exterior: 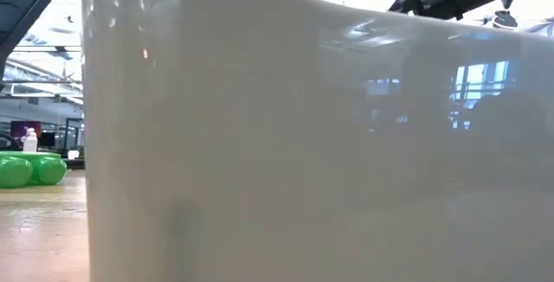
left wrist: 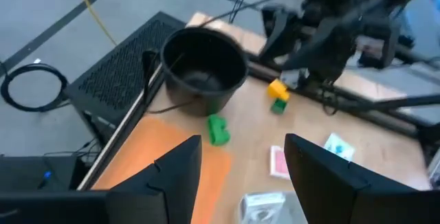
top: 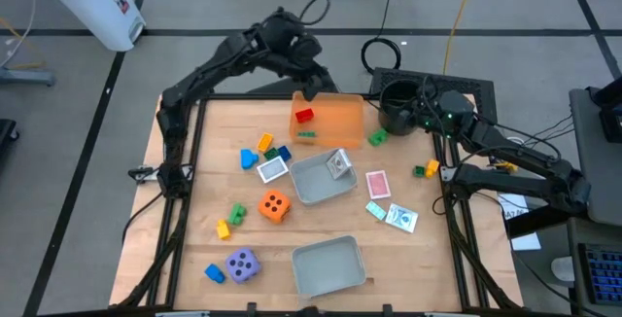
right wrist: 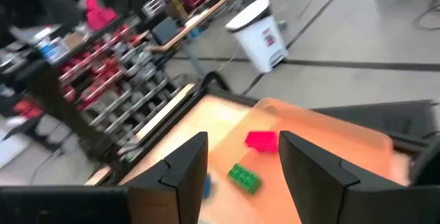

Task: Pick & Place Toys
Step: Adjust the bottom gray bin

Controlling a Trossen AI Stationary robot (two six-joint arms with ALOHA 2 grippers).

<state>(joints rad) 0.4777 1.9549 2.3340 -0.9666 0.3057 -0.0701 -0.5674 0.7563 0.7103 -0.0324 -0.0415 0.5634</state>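
Where the left gripper (left wrist: 242, 148) hangs: above the translucent orange plastic tray's (top: 342, 121) far edge, fingers about half open, nothing between them.
Target toy: small green plastic brick (left wrist: 218, 129), on bare wood between that tray and the round black plastic pot (left wrist: 204, 62).
Direction: ahead of the left fingers, toward the pot.
Long axis: seemingly pointing pot-ward, so the fingers would likely close across its short sides.
Right gripper (right wrist: 242, 141): by the pot, probably nearer, fingers also apart and empty, facing the tray.
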